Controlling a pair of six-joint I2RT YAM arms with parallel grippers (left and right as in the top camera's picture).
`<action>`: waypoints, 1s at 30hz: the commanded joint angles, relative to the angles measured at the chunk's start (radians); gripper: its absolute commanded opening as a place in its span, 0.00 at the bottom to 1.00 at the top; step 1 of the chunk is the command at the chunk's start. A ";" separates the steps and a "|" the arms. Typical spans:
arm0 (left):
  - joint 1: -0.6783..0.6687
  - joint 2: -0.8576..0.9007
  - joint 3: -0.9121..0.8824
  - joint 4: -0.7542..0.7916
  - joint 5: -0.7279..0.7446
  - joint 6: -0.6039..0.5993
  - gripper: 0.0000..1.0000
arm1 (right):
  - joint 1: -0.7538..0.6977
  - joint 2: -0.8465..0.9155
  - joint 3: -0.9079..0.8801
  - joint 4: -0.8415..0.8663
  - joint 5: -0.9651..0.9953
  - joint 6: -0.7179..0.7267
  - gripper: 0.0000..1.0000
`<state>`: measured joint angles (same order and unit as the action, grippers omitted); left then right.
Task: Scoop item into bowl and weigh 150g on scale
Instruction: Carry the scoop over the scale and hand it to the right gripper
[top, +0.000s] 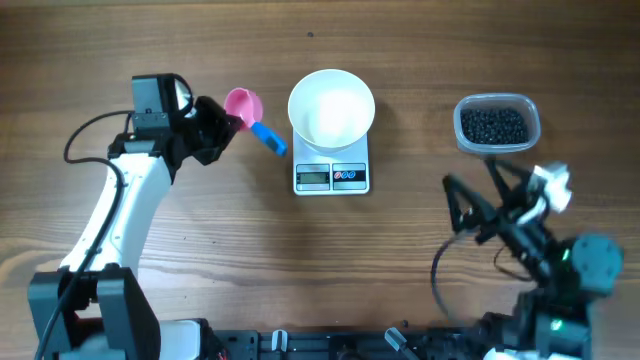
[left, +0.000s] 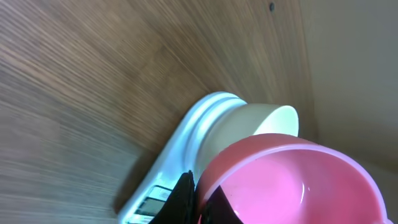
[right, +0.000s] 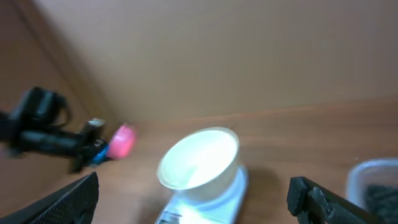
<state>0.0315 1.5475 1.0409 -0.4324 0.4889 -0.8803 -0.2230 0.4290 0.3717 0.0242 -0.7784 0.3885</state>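
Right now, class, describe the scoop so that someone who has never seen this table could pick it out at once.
Start at the white scale in the middle of the wooden table, with the white bowl standing on it. Just left of the bowl is the scoop. It is the only pink thing here: a small round cup with a blue handle.

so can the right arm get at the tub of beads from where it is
Probably yes: the right gripper is open and close to the tub of black beads, with nothing lying between them.
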 joint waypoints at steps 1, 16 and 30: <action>-0.066 -0.003 0.001 0.026 0.019 -0.184 0.04 | 0.006 0.318 0.252 -0.098 -0.218 0.003 1.00; -0.237 -0.003 0.001 0.080 -0.253 -0.549 0.04 | 0.520 1.027 0.736 -0.184 0.024 0.166 0.98; -0.333 -0.003 0.001 0.061 -0.255 -0.572 0.04 | 0.739 1.125 0.736 -0.178 0.379 0.348 0.49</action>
<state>-0.2882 1.5478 1.0389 -0.3702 0.2478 -1.4357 0.5121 1.5372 1.0836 -0.1631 -0.4347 0.7147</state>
